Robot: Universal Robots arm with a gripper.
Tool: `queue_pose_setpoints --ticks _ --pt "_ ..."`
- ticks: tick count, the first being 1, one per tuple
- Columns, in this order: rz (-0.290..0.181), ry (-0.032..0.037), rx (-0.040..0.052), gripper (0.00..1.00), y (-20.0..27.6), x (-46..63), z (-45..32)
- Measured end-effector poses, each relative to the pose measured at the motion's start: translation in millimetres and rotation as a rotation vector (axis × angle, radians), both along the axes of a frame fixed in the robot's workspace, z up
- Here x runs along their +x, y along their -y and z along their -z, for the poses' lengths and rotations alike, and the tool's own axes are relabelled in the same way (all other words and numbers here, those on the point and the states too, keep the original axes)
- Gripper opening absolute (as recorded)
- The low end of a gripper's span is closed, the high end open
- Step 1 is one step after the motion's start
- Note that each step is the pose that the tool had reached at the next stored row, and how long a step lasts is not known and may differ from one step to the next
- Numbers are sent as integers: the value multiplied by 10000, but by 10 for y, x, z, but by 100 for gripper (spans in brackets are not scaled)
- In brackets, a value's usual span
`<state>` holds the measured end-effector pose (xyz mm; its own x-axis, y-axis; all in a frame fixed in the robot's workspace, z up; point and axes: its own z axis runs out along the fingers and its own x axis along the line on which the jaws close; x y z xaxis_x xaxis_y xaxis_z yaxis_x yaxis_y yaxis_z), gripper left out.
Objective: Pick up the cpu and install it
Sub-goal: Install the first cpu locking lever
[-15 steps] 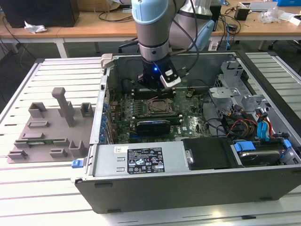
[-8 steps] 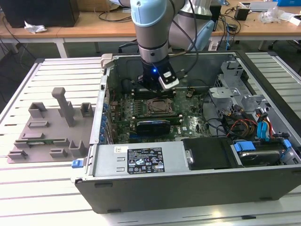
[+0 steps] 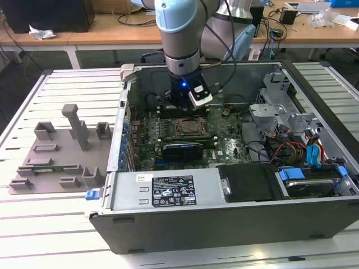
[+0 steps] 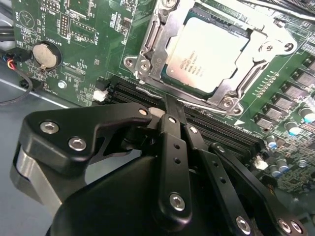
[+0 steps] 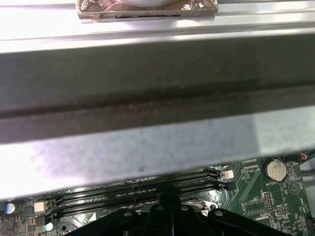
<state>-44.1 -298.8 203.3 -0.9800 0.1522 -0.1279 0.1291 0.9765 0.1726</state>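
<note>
Cpu [image 4: 208, 54] sits flat in the motherboard socket [image 4: 147, 46], just ahead of the gripper [image 4: 170, 105] tips & not touching. Gripper fingers pinched narrow, nothing betw. them, hovering over the RAM slots [image 4: 216, 130] inside the PC case [image 3: 224, 216].

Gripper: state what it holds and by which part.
Nothing. The gripper is shut and empty; the cpu sits in the socket.

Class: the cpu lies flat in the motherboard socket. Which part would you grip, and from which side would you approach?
Probably from straight above, gripping two opposite edges of the cpu. It lies flat with its metal top up, and the socket frame surrounds it, leaving little room for a sideways approach. The gripper sits beside it.
</note>
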Motion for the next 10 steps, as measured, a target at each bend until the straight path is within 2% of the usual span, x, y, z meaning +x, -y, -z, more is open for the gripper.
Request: queue_pose_setpoints --ticks 8,10 --pt "170 212 -125 11 -13 -1 41" --pt "186 216 -130 11 -14 0 43"
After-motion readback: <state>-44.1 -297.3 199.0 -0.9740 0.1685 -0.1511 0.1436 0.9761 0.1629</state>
